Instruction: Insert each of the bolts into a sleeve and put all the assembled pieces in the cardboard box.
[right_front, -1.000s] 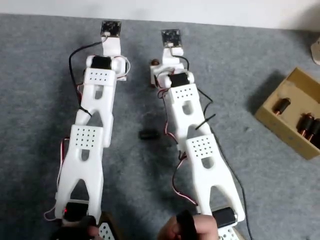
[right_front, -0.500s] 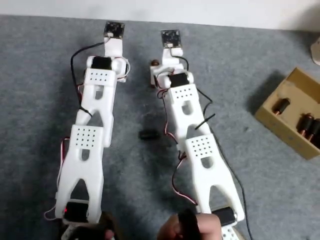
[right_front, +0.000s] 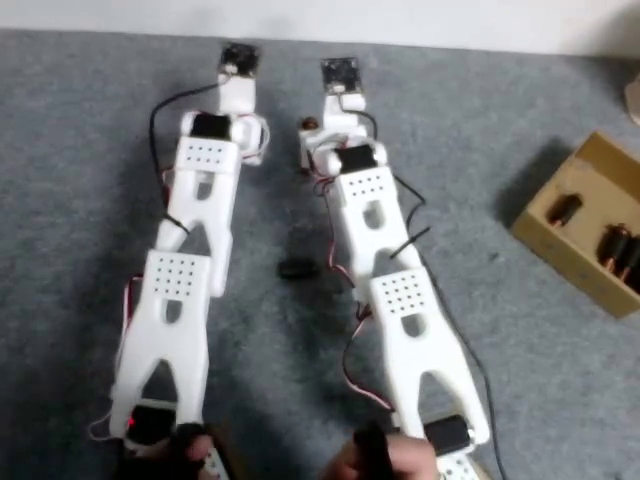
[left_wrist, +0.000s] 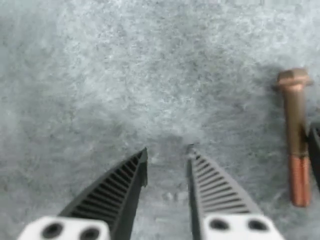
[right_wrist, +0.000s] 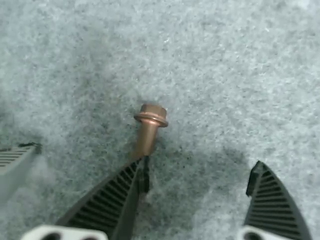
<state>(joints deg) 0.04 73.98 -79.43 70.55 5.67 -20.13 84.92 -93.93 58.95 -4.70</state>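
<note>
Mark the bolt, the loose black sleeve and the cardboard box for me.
bolt (right_wrist: 148, 136), right wrist view, on its shank.
black sleeve (right_front: 297, 268), high view, on its middle, between the arms.
cardboard box (right_front: 562, 258), high view, on its outer side wall.

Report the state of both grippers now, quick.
Left gripper: open a little, holding nothing.
Right gripper: open wide, holding nothing; the bolt lies on the table at one finger's tip.

Grey carpeted table (right_front: 80, 150) w/ copper bolt (right_wrist: 147, 135), cardboard box (right_front: 560, 258), prob. a black sleeve (right_front: 297, 268)
</note>
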